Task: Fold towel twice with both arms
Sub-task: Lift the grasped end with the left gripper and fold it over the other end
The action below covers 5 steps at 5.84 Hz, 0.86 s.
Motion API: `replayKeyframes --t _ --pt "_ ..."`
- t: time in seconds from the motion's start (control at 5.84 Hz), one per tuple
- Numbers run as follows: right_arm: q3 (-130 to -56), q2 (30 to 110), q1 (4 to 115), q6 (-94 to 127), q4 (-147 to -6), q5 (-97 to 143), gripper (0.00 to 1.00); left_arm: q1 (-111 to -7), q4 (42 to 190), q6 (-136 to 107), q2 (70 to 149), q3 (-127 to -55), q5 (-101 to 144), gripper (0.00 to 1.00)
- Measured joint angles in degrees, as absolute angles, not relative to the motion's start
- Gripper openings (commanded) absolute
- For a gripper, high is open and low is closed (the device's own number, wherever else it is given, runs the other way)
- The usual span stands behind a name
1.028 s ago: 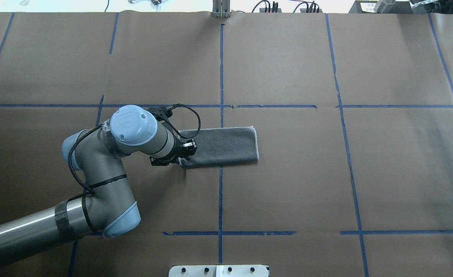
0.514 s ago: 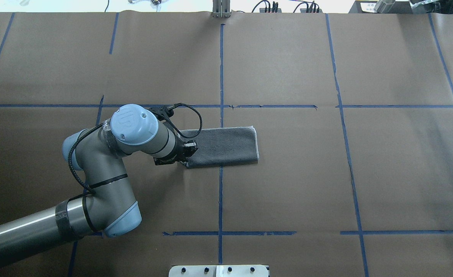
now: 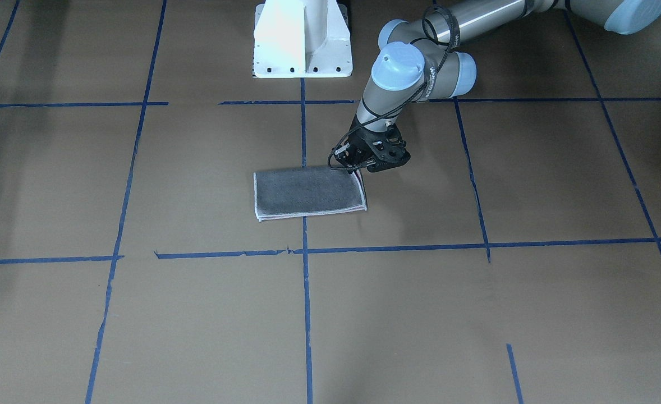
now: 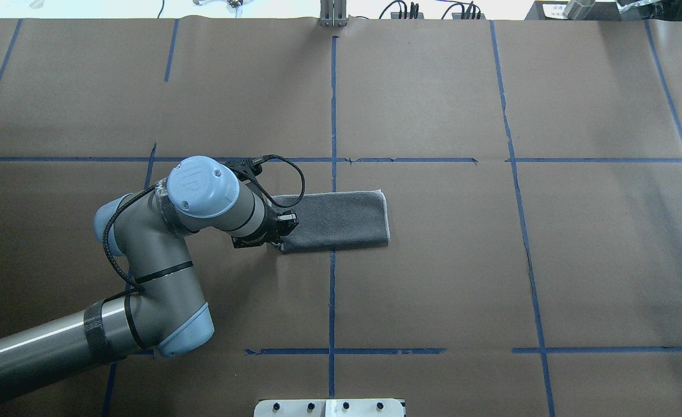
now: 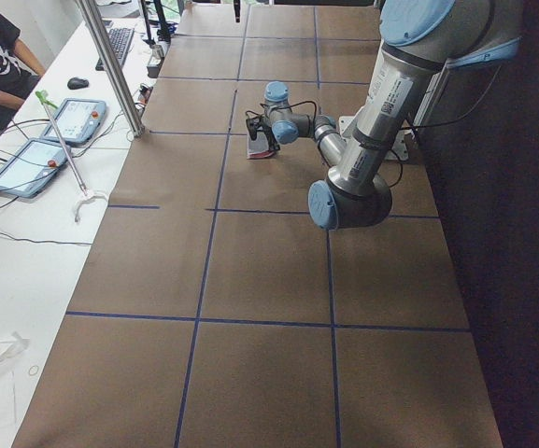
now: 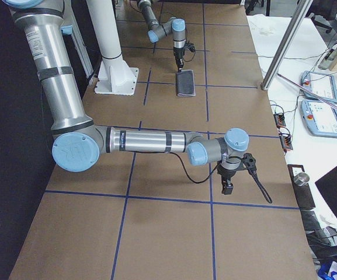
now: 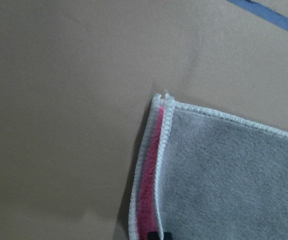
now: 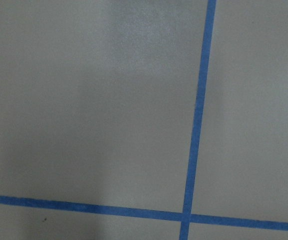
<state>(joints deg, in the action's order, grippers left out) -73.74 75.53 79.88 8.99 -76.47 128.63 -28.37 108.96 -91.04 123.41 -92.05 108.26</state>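
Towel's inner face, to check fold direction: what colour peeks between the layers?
Pink; the towel is grey outside. Best seen from the left wrist view.

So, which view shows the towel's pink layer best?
The left wrist view: close up, the pink strip lies between two whitish hems of the towel. The front-facing view shows only a faint pinkish edge; the overhead shows grey.

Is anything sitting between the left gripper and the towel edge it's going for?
Nothing visible does: the left gripper is right at a corner of the towel, at its layered open edge.
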Motion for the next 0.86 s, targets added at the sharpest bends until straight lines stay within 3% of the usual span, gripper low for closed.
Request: replayKeyframes --t 0.51,0.86 --pt "-73.74 75.65 80.18 8.77 -76.46 128.78 1.0 -27.13 99.0 -73.04 129.48 -93.84 101.68 0.0" --pt "-73.74 76.0 80.67 8.57 -76.46 129.13 1.0 -23.37 97.1 -59.64 135.32 -89.56 93.08 0.0"
